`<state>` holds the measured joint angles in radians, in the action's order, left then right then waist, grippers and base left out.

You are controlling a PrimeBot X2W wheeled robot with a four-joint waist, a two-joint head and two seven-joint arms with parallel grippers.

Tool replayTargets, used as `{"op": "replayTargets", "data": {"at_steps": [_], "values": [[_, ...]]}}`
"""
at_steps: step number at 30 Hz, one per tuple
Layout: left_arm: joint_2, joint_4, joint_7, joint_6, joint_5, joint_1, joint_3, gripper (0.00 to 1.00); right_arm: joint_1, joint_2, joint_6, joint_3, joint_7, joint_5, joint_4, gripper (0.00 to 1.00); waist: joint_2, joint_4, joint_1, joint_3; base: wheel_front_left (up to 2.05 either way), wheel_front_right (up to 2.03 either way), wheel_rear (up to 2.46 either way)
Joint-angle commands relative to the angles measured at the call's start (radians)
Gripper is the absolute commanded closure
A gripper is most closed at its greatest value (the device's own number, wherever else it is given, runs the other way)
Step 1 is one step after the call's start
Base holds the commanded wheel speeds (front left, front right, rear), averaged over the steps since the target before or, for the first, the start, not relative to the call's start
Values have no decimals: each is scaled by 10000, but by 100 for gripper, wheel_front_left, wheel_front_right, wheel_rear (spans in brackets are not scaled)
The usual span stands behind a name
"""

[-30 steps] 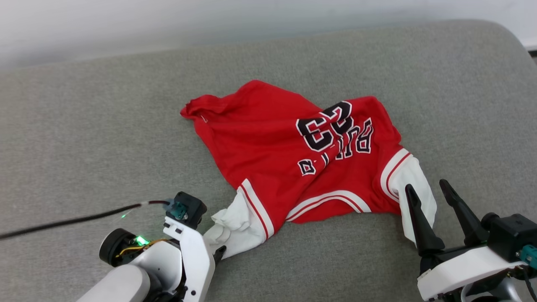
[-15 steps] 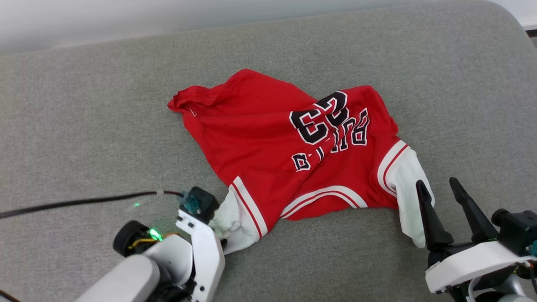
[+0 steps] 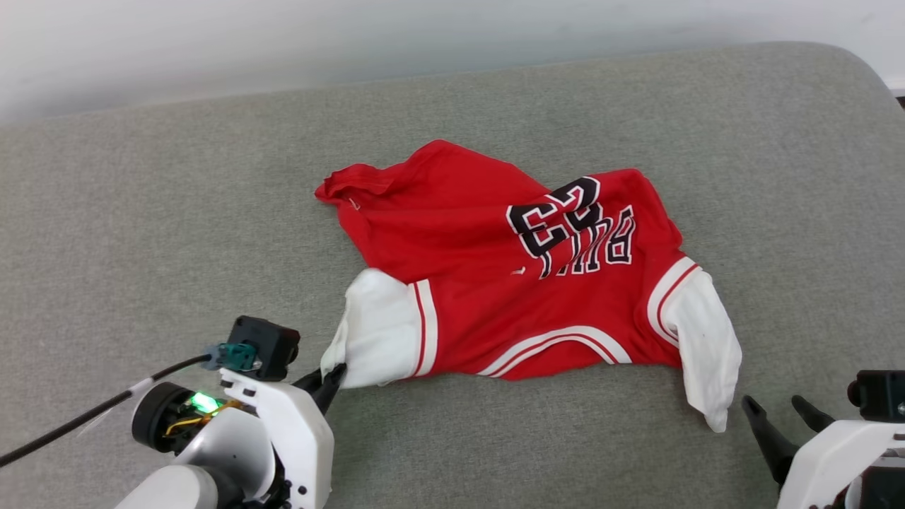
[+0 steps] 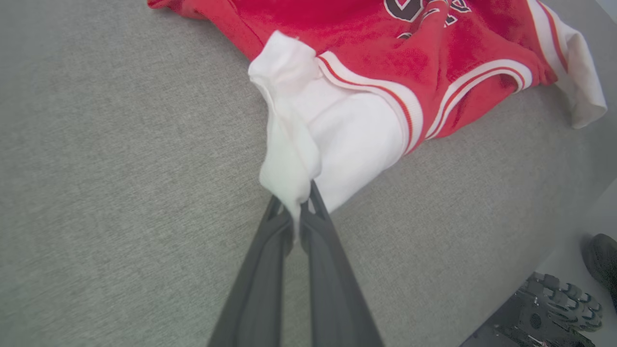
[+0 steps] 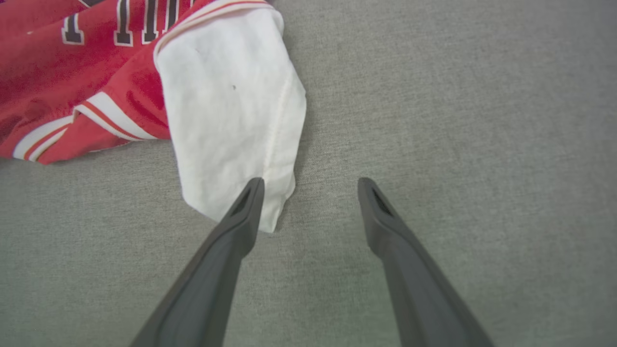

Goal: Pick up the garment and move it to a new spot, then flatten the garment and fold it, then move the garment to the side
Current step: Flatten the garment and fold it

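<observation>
My left gripper [image 3: 336, 373] was clenched on the garment [image 3: 495, 283], both fingers pinched together on the bunched hem of its white left-hand sleeve [image 3: 378, 329], with the cloth drawn up to a point between them in the left wrist view. My right gripper [image 3: 774, 408] was spread wide with nothing in it, low at the front right. In the right wrist view one finger overlapped the tip of the other white sleeve [image 5: 231, 106], and the other finger stood over bare upholstery. The red jersey lay rumpled mid-way across the grey upholstered cushion [image 3: 141, 212], its 23 and black lettering face up and upside down to me, curved striped trim along its front edge. There was open fabric all round it: a broad stretch to the left, a band behind up to the back edge, and more on the right out to the rounded far corner. A black cable [image 3: 71, 433] trailed off left from my left wrist. Beyond the back edge was a pale wall [image 3: 283, 42], and past the cushion's edge in the left wrist view, a strip of pale floor [image 4: 595, 219].
</observation>
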<state>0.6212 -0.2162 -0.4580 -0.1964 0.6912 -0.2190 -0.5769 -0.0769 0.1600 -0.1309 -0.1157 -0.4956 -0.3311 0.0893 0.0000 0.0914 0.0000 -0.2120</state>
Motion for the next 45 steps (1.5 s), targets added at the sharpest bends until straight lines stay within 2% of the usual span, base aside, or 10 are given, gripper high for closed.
{"op": "replayTargets", "data": {"at_steps": [1,9,19,20,21,22,30,37,42,45], "values": [[92,-196,82,-96,-55,136,84,100,-46,135,4,-52,-254,-56,34,0,0,-78,0,-12,0,0,0],[301,-1065,290,-362,-222,237,296,100,669,617,4,397,-1674,-541,59,0,0,-344,0,-423,0,0,0],[181,-1089,409,-285,-255,47,224,100,938,618,-3,1522,-2671,-1297,-1723,0,0,-600,0,-848,0,0,0],[171,-1081,444,-284,-264,38,228,100,938,630,-12,1611,-2691,-1398,-1835,29,0,-613,0,-855,0,0,0],[158,-1070,480,-280,-264,42,226,100,952,667,-12,1697,-2736,-1480,-1938,69,0,-621,0,-848,0,0,0],[142,-1068,508,-282,-257,55,233,100,969,681,-12,1737,-2751,-1571,-2026,100,0,-624,0,-834,0,0,0],[73,-1043,1092,-495,-289,253,533,100,1600,1314,3,1206,-2026,-1547,-1339,100,0,-629,0,-301,0,0,0],[-269,-1329,2612,-1043,-508,86,1485,100,2041,1689,3,524,-1562,-1229,-51,100,0,-609,0,511,0,0,0],[-314,-1340,3134,-1085,-588,-517,2000,100,2801,1879,2,321,-1465,-954,379,100,0,-604,0,787,0,0,0],[-321,-1019,3271,-935,-508,-1303,2342,100,3765,1961,4,316,-1348,-737,494,100,0,-591,0,842,0,0,0]]}}
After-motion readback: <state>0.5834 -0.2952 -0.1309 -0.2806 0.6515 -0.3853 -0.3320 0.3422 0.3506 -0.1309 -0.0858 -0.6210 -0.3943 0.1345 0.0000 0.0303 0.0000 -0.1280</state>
